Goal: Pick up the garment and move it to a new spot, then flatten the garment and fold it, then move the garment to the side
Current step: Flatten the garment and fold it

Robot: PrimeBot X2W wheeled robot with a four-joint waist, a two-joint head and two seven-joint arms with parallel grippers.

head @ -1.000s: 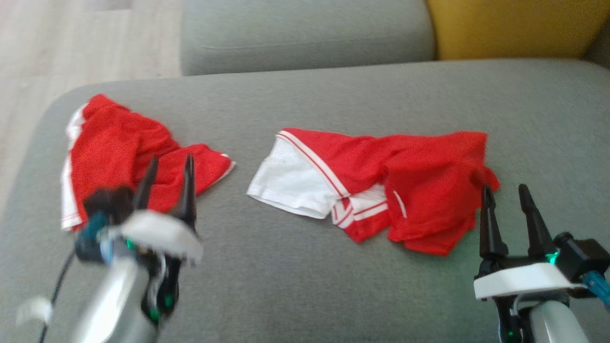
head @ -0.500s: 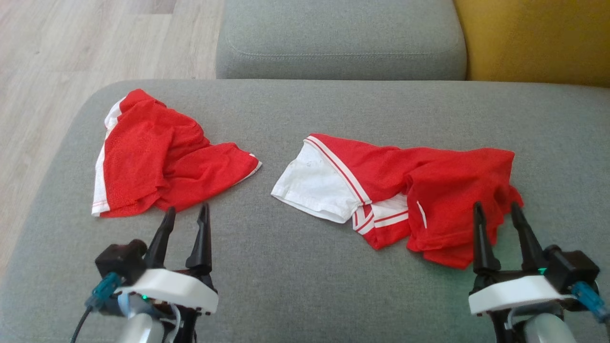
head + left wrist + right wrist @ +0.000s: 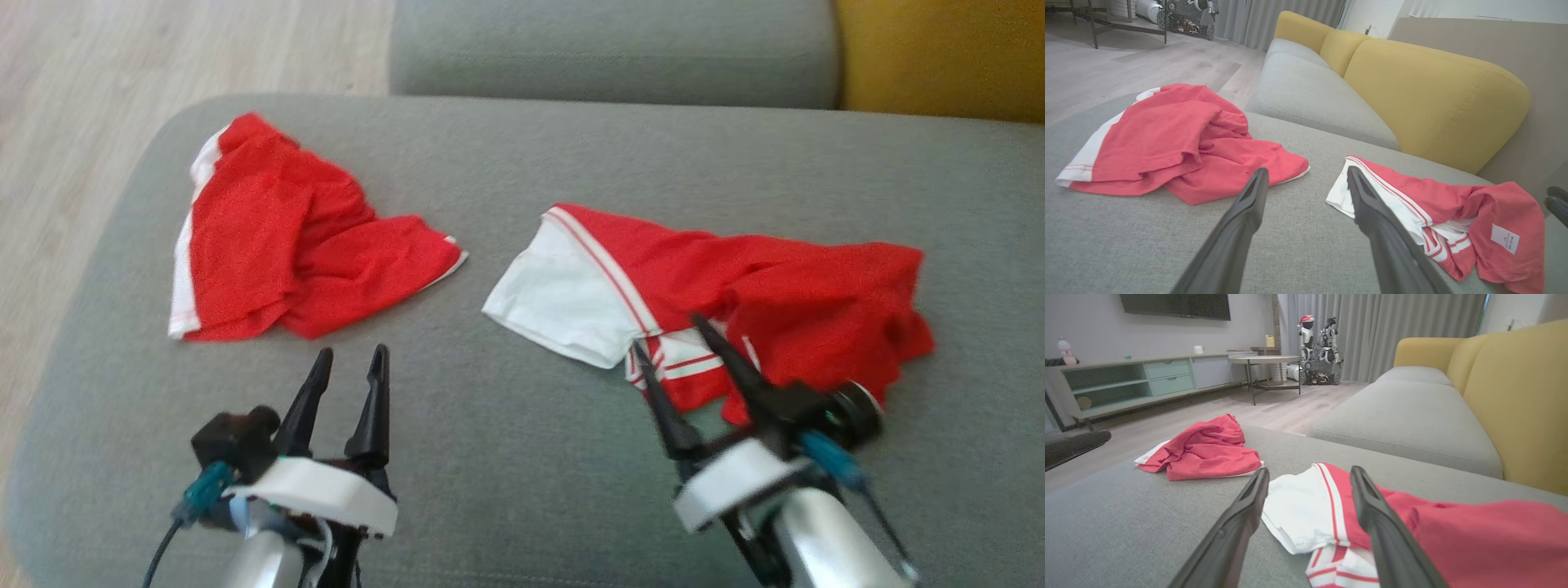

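- The grey seat cushion [image 3: 522,457] spans the head view. Its rounded left edge drops to the pale wood floor [image 3: 82,65], and its far edge meets a second grey cushion [image 3: 612,49] and a yellow backrest [image 3: 939,57].
- Bare cushion runs in a broad band along the near side around both grippers. There is more behind the clothes up to the far edge, and a narrower lane lies between the two pieces.
- The garment [image 3: 735,269] lies on the right half of the cushion, well in from every edge. It is a crumpled red mesh piece with a flat white panel and red-striped white trim at its left end. The red part is bunched in folds at the right. In the left wrist view a small white label [image 3: 1504,239] shows on its near red fold.
- A second red garment [image 3: 269,237], with a white side strip, lies rumpled near the cushion's left edge, apart from the first.
- The right gripper [image 3: 665,332] is angled to the upper left, with its jaws spread wide and nothing between them. Its tips are at the garment's near striped hem, and I cannot tell whether they touch it.
- The left gripper [image 3: 353,351] is over bare cushion just below the second red garment, with its jaws parted and empty.
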